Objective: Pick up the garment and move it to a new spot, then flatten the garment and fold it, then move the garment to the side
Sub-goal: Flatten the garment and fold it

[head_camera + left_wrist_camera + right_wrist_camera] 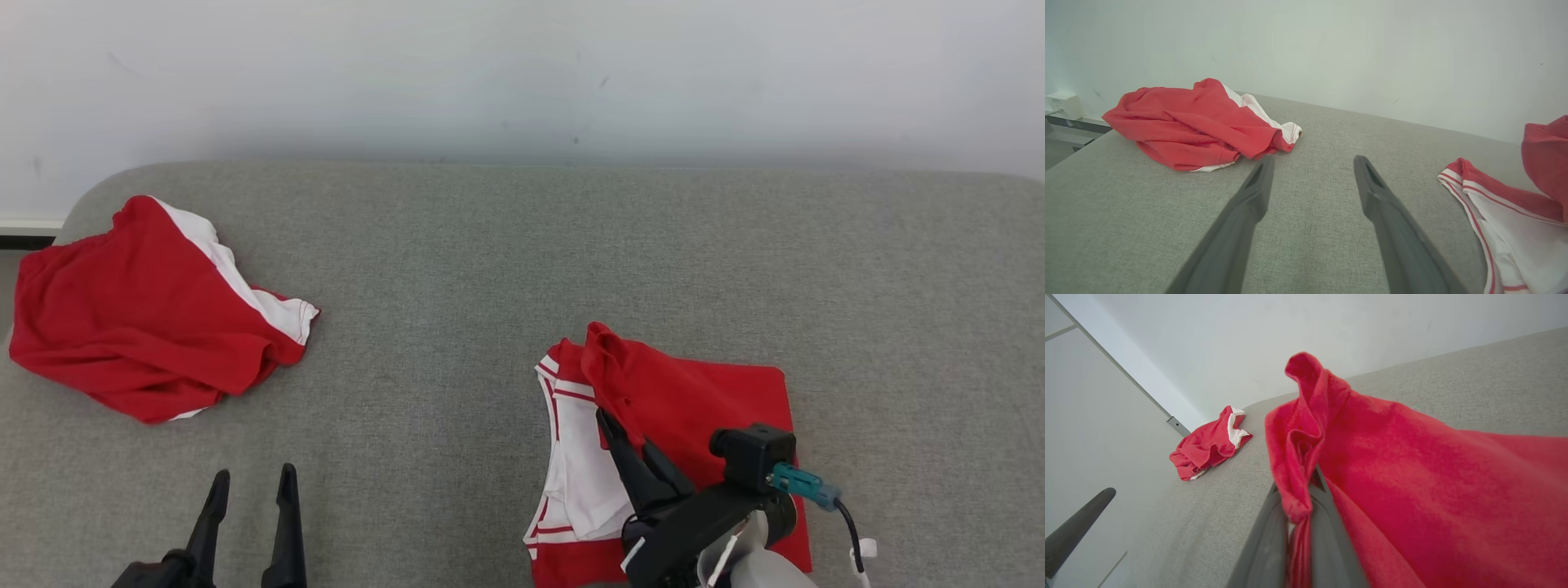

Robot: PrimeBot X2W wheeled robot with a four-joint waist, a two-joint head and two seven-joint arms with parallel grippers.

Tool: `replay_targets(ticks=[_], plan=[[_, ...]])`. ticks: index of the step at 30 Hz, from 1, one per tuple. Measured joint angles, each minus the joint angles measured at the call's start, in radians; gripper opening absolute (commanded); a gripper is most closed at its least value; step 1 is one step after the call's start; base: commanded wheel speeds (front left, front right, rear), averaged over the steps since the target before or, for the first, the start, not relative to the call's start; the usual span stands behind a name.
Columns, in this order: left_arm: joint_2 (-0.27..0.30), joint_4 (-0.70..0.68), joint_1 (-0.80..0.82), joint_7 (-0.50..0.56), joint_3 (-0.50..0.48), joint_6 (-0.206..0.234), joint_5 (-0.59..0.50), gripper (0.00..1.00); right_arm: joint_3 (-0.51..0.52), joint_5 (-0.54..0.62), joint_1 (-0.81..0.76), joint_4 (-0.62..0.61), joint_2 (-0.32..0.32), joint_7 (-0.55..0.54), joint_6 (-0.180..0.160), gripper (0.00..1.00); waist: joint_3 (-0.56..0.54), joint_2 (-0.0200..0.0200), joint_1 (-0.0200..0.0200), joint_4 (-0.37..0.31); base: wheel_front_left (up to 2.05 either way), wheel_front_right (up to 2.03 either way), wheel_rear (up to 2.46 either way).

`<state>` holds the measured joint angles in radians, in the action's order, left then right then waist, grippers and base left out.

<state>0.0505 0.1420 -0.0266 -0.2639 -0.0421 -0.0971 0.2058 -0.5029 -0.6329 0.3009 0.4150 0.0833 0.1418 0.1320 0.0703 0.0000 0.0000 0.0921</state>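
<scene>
The garment (pixel 694 392) is red with a white, red-striped panel and lies near the front right of the grey fabric surface (pixel 490 286). My right gripper (pixel 620 433) is shut on a red fold of it, and the pinched cloth (pixel 1306 428) stands up in a peak over the fingers (pixel 1265 543) while the rest drapes to the right. Its white part (pixel 1515 228) lies flat on the surface. My left gripper (pixel 253 478) hangs open over bare fabric at the front left, fingers (pixel 1249 200) spread wide with nothing between them.
A second red and white garment (pixel 147 318) lies crumpled at the far left, close to the surface's rounded corner, also seen as a heap (pixel 1196 122). A pale wall (pixel 522 73) runs along the back edge. Bare grey fabric spans the middle and right.
</scene>
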Motion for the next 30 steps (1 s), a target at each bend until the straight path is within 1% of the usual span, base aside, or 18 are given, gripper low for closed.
replay_targets(ticks=[3,4,5,10,13,18,21,25,28,30], plan=[[0.0,0.005,0.004,0.0,0.002,0.0,0.007,1.0,0.002,-0.011,0.016,0.045,-0.012,0.009,0.0,0.0,0.004,0.0,0.0,0.006,0.0,0.0,0.0],[0.0,0.006,0.007,0.0,0.004,0.0,0.007,1.0,0.001,-0.016,0.02,0.061,-0.015,0.011,0.0,0.64,0.005,0.0,0.0,0.008,0.0,0.0,0.0],[0.0,0.006,0.009,0.0,0.004,0.0,0.007,1.0,-0.003,-0.017,0.026,0.077,-0.017,0.009,0.0,1.0,0.006,0.0,0.0,0.009,0.0,0.0,0.0],[0.0,0.009,0.014,0.0,0.004,-0.001,0.015,1.0,0.004,-0.012,0.047,0.105,-0.014,0.053,0.0,1.0,0.007,0.0,0.0,0.003,0.0,0.0,0.0],[0.0,0.005,0.022,0.0,-0.001,-0.001,0.015,1.0,0.044,0.01,0.051,0.112,0.026,0.083,0.0,1.0,0.003,0.0,0.0,-0.008,0.0,0.0,0.0],[0.0,-0.003,0.023,0.0,-0.014,-0.008,0.011,1.0,0.127,0.033,0.042,0.081,0.096,0.111,0.0,1.0,-0.007,0.0,0.0,-0.032,0.0,0.0,0.0],[0.0,-0.009,0.025,0.0,-0.029,-0.01,0.006,1.0,0.18,0.067,0.014,0.04,0.128,0.118,0.0,1.0,-0.015,0.0,0.0,-0.048,0.0,0.0,0.0],[0.0,-0.016,0.028,0.0,-0.045,-0.015,-0.007,1.0,0.257,0.132,-0.044,-0.05,0.143,0.12,0.0,1.0,-0.029,0.0,0.0,-0.067,0.0,0.0,0.0],[0.0,-0.022,0.028,0.0,-0.056,-0.016,-0.015,1.0,0.312,0.202,-0.102,-0.127,0.142,0.12,0.0,1.0,-0.04,0.0,0.0,-0.08,0.0,0.0,0.0],[0.0,-0.028,0.028,0.0,-0.061,-0.016,-0.023,1.0,0.344,0.226,-0.145,-0.167,0.129,0.12,0.0,1.0,-0.047,0.0,0.0,-0.086,0.0,0.0,0.0]])
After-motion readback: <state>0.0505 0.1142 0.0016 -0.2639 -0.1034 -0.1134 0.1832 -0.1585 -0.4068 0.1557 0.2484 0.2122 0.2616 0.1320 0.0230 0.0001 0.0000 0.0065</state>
